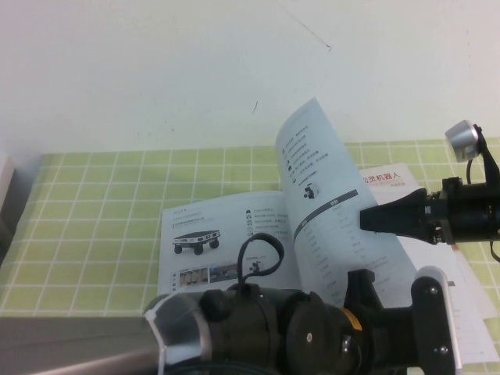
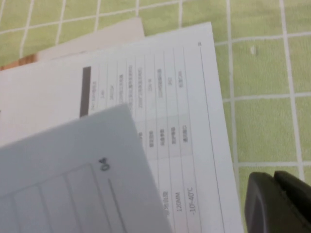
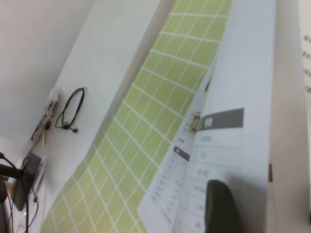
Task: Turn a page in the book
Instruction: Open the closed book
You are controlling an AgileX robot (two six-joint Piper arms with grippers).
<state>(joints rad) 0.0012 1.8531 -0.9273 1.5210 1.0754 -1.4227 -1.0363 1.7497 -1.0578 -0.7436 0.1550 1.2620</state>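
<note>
In the high view I see the page (image 1: 316, 176) standing steeply above the open book (image 1: 226, 242) on the desk (image 1: 94, 203), with the right gripper (image 1: 366, 218) at its outer edge, jaws wide and clamping nothing. It may fall back. In the left wrist view the left gripper (image 2: 277, 204) hangs near the book's corner, its jaws' state unclear; in the right wrist view one finger (image 3: 221, 206) lies against the sheet, so a hard push could crease it.

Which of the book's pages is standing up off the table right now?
The page at the right gripper, curling upright above the spine. The left-hand page with the cart photo lies flat. The left gripper hangs near the book's corner.
</note>
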